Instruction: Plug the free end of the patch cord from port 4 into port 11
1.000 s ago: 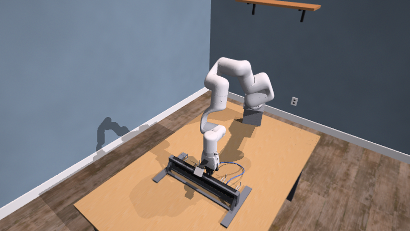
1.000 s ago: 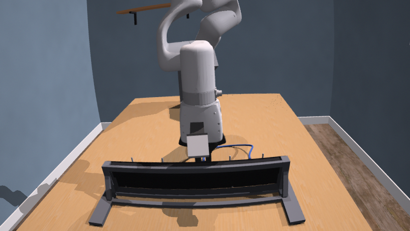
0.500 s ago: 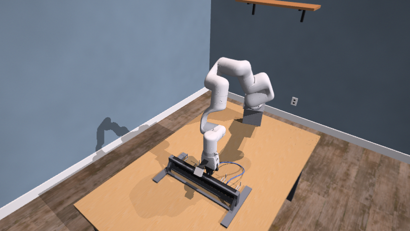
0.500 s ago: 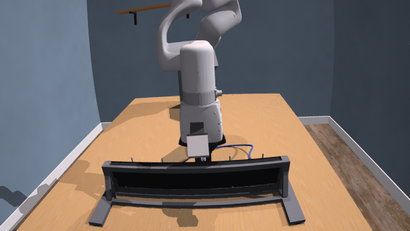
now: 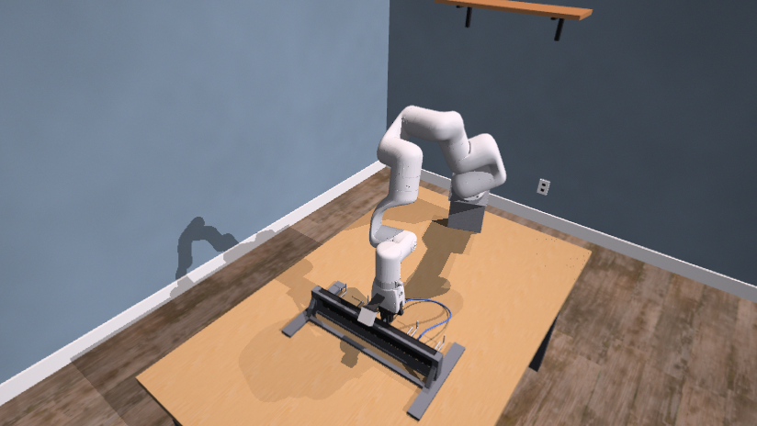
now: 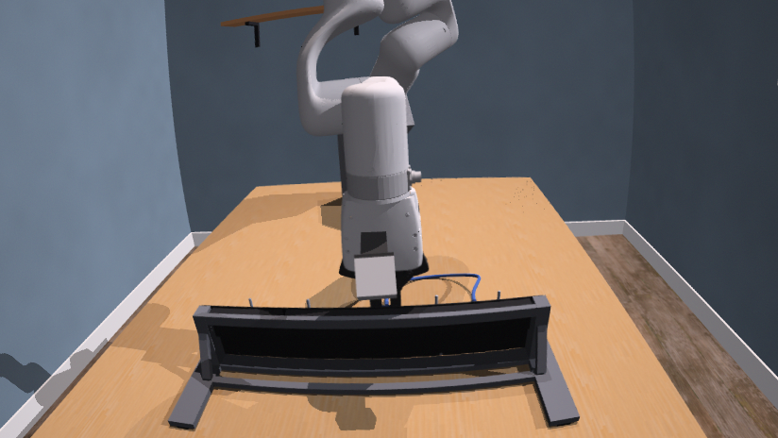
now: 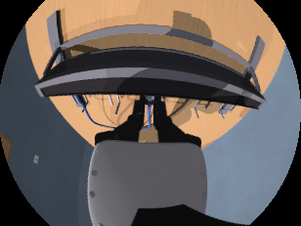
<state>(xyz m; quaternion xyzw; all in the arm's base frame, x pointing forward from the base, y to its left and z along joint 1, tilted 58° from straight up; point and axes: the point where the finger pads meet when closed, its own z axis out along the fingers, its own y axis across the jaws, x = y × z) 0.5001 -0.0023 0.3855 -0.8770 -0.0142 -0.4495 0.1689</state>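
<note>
pincer (image 7: 150,113) clamped on, apparently, patch cord (image 6: 454,277) plug | rack (image 6: 540,304) top rail hides fingertips

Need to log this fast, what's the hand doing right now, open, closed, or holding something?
Hand: closed on the free end of the blue patch cord, right at the back of the rack.

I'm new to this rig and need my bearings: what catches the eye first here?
The white arm folds down from its base at the table's far end to the dark rack standing across the near half of the table. Its gripper is shut on the plug end of the blue cord, right behind the rack's middle. The cord loops on the table behind the rack.
</note>
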